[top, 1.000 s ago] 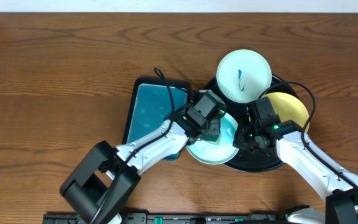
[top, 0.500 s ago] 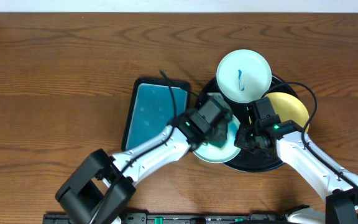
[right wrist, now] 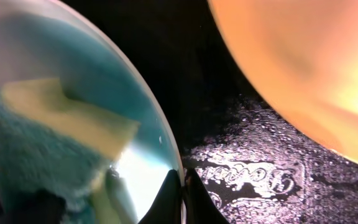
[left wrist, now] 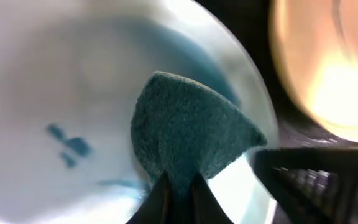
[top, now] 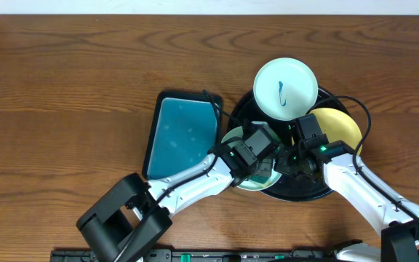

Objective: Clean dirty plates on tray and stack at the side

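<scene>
Stage: first plate under the sponge, none stacked at the side yet.

- Near mint-white plate (top: 243,181): sits at the near-left edge of the black round tray (top: 242,109), partly over its rim. Blue scribble marks show on its face in the left wrist view, so by my reading it is not yet clean.
- Left gripper (top: 261,165): fingers pressed together on a teal sponge (left wrist: 188,134) with a yellow backing, held down on that plate's face.
- Right gripper (top: 290,164): jaws pinched on the right rim of the same plate, seemingly to steady it.
- Far mint-white plate (top: 285,89): lies at the far side of the tray, overlapping its rim, with a blue mark near its centre. Untouched and uncleaned, as far as can be judged.
- Yellow plate (top: 342,128): on the right of the tray, just beside the right gripper's wrist. Both wrist views blur it too much to show any mark.
- Remaining work, judged: finish this plate, wipe the other two, then stack all three off the tray.

Surroundings:
- Teal rectangular tray (top: 184,131): stands just left of the round tray on the wooden table (top: 64,87), with the left arm crossing its near corner.
- Obstruction: both arms crowd the tray's near half, and the yellow plate lies close behind the right wrist.
</scene>
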Tool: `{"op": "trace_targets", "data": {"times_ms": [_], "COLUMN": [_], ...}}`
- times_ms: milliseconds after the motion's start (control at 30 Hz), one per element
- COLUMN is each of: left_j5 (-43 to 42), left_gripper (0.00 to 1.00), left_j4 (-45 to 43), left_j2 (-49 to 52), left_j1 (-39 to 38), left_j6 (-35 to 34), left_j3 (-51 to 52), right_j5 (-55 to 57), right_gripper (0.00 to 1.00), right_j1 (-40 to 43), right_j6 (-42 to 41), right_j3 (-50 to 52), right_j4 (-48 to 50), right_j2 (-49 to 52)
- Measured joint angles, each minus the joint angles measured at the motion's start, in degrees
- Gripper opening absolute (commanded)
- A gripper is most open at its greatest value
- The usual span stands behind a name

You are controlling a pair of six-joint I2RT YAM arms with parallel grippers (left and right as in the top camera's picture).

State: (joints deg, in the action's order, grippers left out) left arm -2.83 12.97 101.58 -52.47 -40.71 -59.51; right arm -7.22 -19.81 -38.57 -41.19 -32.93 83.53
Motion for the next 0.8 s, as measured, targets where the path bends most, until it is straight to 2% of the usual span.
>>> {"op": "trace_targets", "data": {"times_ms": [200,533,633,800], "left_j5": [6.23,10.93,9.68,2.6], "left_gripper": [0.07,0.07,0.07,0.07], "left_j4": [1.97,3.34,3.39,3.39], "left_j2": [0.0,-1.81,-2.49,-2.71], "left_j1": [1.88,6.19,6.16,5.4], "left_j6": [0.92,6.03,6.16,6.01], "left_j3": [-0.17,-0.17,-0.17,-0.17], "right_j5": [-1.16,-0.59,-0.2,0.52], "right_gripper": [0.01,0.01,0.01,0.01], "right_j1": [-0.02,0.02,0.02,0.02], "right_j6": [-0.22,-0.46,-0.44,-0.44], "right_j3": [0.0,0.0,0.0,0.0], "right_j4": [0.42,-0.11,-0.42,-0.52], "right_j2": [0.0,0.0,-0.02,0.0]}}
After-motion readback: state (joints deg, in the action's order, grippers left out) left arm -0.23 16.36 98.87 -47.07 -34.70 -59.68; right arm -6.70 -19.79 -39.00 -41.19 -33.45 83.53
